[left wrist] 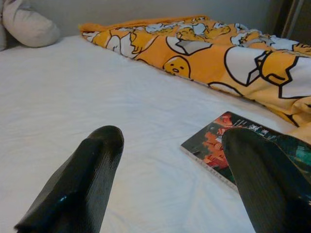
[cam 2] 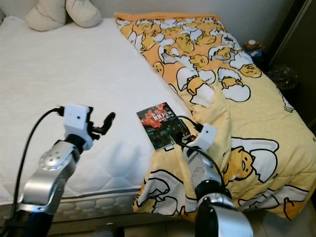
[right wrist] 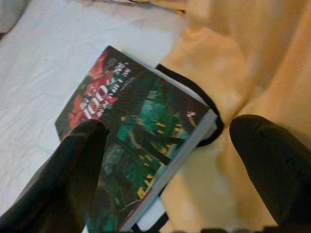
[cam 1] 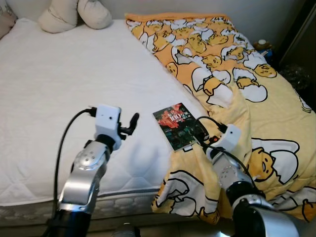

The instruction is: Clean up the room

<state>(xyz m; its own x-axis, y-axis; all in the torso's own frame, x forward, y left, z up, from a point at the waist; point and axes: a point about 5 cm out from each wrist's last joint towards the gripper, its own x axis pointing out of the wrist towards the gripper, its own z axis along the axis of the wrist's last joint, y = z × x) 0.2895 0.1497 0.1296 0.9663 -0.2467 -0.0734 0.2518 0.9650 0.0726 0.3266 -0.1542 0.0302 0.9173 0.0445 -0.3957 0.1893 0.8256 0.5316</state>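
Nearest the camera, two silver arms reach over the foot edge of the bed (cam 1: 59, 89), which is covered by a white quilted sheet. The right gripper (right wrist: 170, 160) hovers low over a dark paperback book (cam 1: 174, 125) with a red and green cover. Its two black fingers (right wrist: 73, 170) are spread wide, one over the book's cover and the other over the blanket beside it, and they hold nothing.

The book lies partly on the white sheet and partly on the blanket near the foot of the bed. Its right edge rests on the rumpled edge of a yellow-orange blanket (cam 1: 232, 64) printed with cartoon egg-yolk figures. The blanket covers the right half of the bed and hangs over its foot.

The left gripper (cam 1: 129, 124) is raised above the bare sheet, a little to the left of the book, with its fingers (left wrist: 82, 179) also held well apart and empty.

Two cream pillows (cam 1: 74, 15) sit at the head of the bed against the wall. A small low stand with a few objects on it (cam 1: 262, 47) stands beyond the blanket's far right corner.
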